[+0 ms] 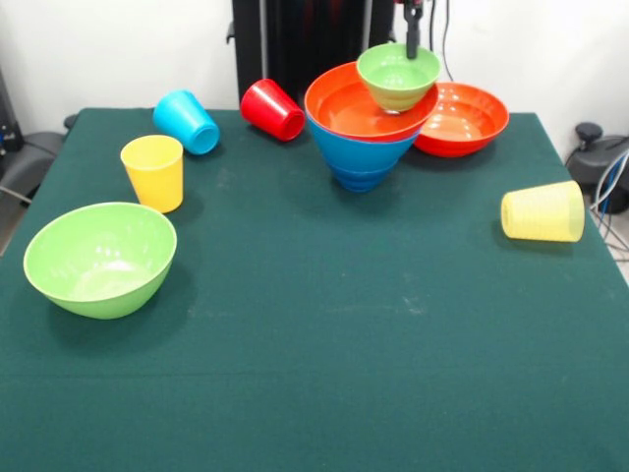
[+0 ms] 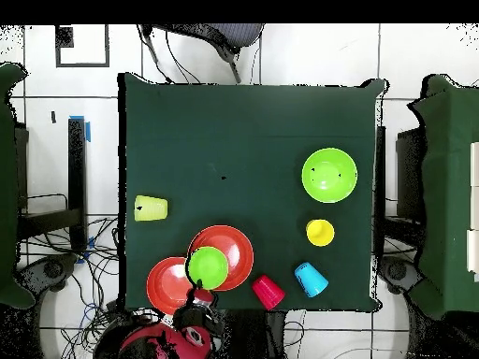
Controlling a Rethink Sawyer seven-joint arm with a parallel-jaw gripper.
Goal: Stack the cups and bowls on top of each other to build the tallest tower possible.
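A tower stands at the back of the table: a big blue bowl (image 1: 360, 152) with a wide orange-red bowl (image 1: 344, 103) (image 2: 234, 251) nested in it. A small green bowl (image 1: 397, 77) (image 2: 208, 266) sits high over the orange-red bowl's right side. My gripper (image 1: 413, 41) (image 2: 199, 297) comes down onto its far rim, shut on it. The second orange-red bowl (image 1: 467, 118) (image 2: 165, 285) rests on the table beside the tower, touching it.
A red cup (image 1: 272, 109) (image 2: 268, 292) and a light blue cup (image 1: 187, 122) (image 2: 311, 279) lie on their sides. A yellow cup (image 1: 153, 172) (image 2: 320, 232) stands upright. A big green bowl (image 1: 100, 258) (image 2: 329, 175) sits front left. A ribbed pale yellow cup (image 1: 543, 211) (image 2: 151, 208) lies near the right edge.
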